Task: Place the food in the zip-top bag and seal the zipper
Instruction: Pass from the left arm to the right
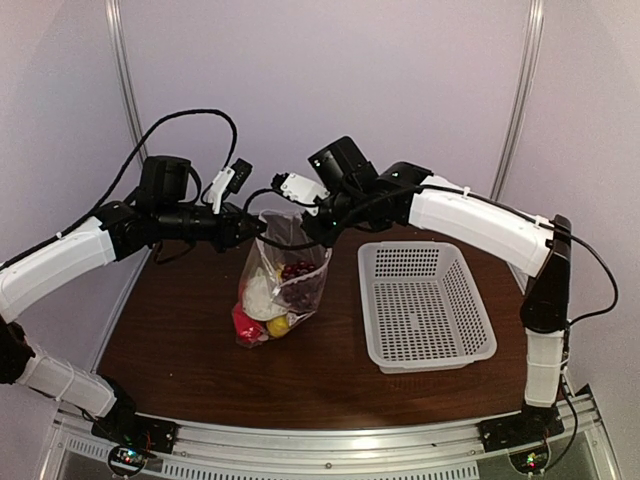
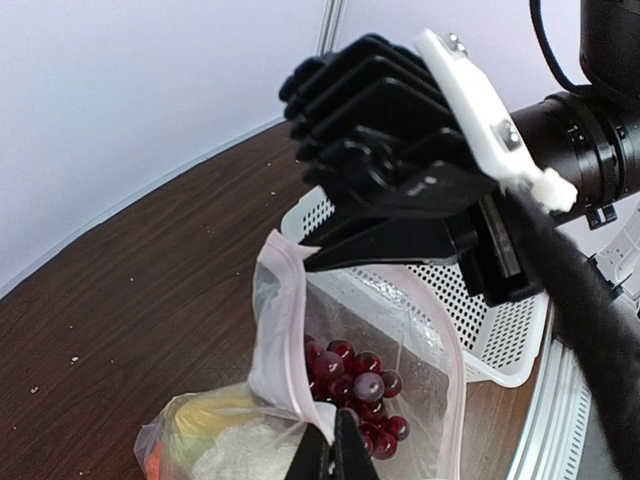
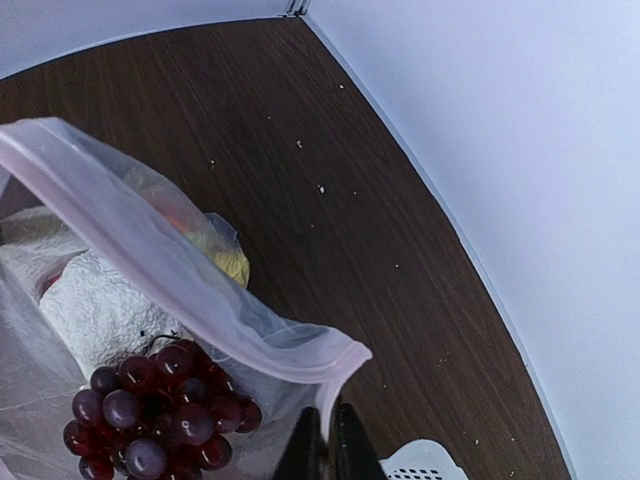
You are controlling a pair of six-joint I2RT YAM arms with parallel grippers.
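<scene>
Right hand pinches the zip-top bag, white basket just beside.

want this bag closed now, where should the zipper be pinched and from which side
Pinch the zipper at its end corner, where the two lips meet, by the right gripper. Come from above the upheld zip-top bag, with one finger on each face. The mouth gapes in the middle, so a pinch there would likely catch only one lip.
</scene>
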